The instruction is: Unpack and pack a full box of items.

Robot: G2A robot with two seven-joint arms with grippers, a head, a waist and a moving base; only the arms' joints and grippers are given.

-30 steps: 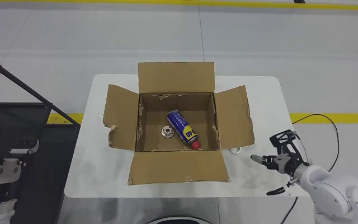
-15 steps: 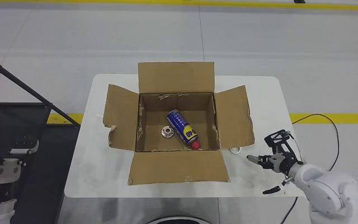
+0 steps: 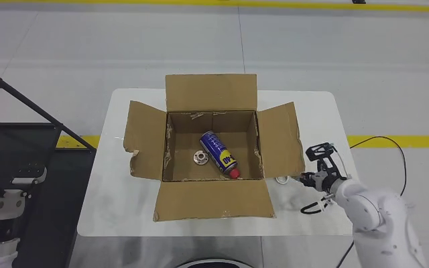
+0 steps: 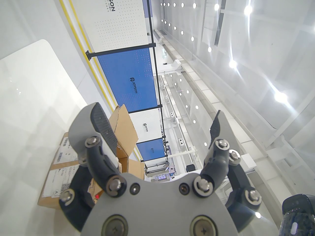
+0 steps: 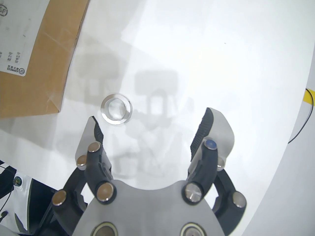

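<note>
Top view: an open cardboard box [image 3: 211, 144] sits mid-table [image 3: 120, 201], all four flaps spread out. Inside lie a blue spray can [image 3: 220, 154] and, touching it on its 9 o'clock side, a small round metal fitting [image 3: 200, 158]. The can lies on its side, its long axis running from 11 to 5 o'clock, red cap at the 5 o'clock end. A metal ring [image 3: 283, 179] rests on the table at the box's 4 o'clock, just beside the flap. The right gripper [image 3: 308, 179] hangs just past the ring at 3 o'clock, released and empty.

One piece is out and two are in, so most of the job seems to remain only if the box is being emptied.

Left wrist view: the left gripper [image 4: 157, 111] is spread wide, holding nothing, with the box [image 4: 123, 121] beyond it.

Right wrist view: the right gripper [image 5: 151, 117] is apart above the table [image 5: 221, 37]. The ring [image 5: 116, 109] lies flat close by one fingertip [image 5: 98, 128], not between the pads. A box flap [image 5: 37, 50] is near.
</note>
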